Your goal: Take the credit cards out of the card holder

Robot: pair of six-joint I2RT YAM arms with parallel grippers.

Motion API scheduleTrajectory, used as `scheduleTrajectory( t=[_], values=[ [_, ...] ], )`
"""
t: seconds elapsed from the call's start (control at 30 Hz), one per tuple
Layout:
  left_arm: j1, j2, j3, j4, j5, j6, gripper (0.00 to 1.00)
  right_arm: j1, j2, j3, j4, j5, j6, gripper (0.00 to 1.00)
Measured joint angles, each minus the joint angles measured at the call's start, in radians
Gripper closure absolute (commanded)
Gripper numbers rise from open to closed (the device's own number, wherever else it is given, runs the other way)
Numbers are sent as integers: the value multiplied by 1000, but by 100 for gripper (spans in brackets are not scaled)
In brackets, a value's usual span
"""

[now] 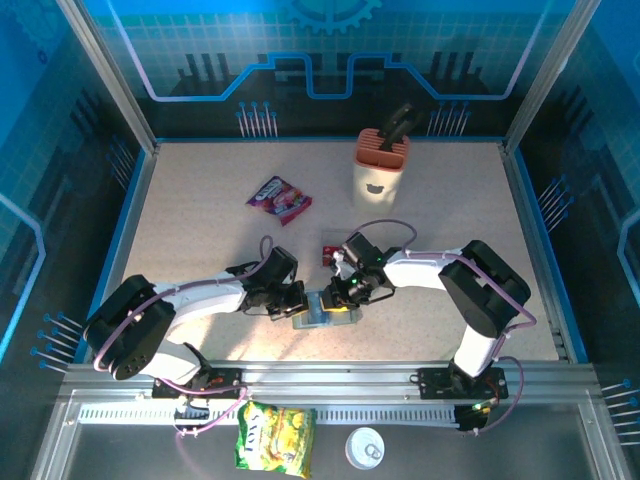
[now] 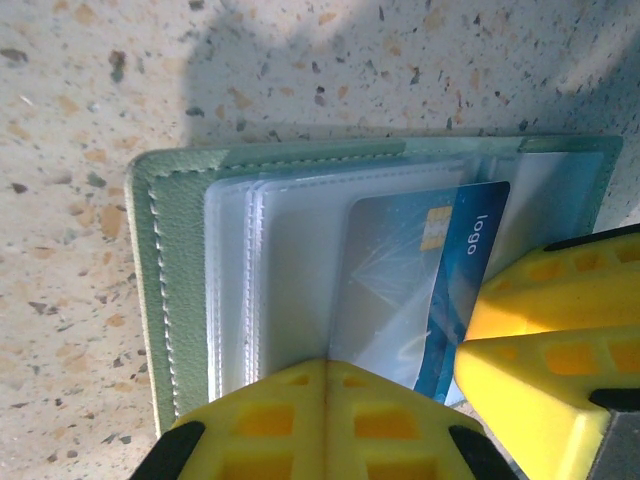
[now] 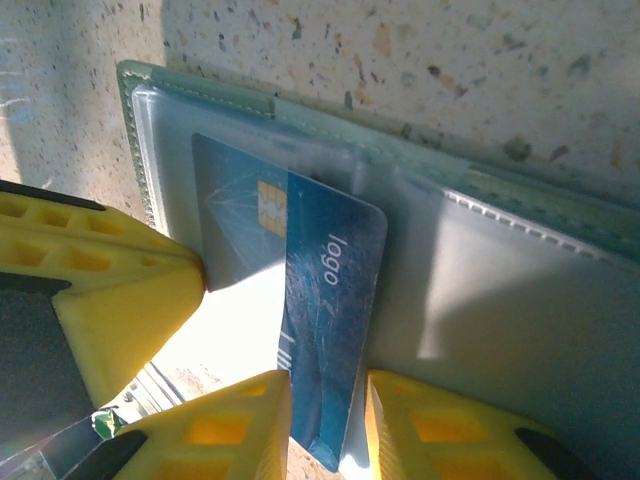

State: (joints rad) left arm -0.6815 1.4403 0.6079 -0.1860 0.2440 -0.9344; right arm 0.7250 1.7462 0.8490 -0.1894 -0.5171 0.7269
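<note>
A yellow snack bag (image 1: 275,437) lies nearest, by the metal rail. Past it, the card holder (image 2: 180,280) lies open on the speckled table (image 1: 200,230). The left gripper (image 2: 325,375) has its fingers pressed together at the holder's edge; it is not clear if they pinch it. The right gripper (image 3: 328,392) is partly open around the blue credit card (image 3: 330,270), which is half out of its clear pocket. A small red card (image 1: 329,256) lies just behind. Farther back are a purple-red snack packet (image 1: 279,196) and a beige knife block (image 1: 380,172).

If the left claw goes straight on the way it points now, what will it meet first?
The open grey-green folding card holder: its clear pocket sleeves, beside the blue plastic credit card. The left claw may touch them now; depth is unclear.
</note>
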Motion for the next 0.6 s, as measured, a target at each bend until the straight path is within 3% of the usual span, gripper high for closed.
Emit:
scheduleTrajectory(
  t=[0.6],
  values=[
    [0,0,0,-1,0,0,100,-15,-1,-47,98,-54,56,88]
  ],
)
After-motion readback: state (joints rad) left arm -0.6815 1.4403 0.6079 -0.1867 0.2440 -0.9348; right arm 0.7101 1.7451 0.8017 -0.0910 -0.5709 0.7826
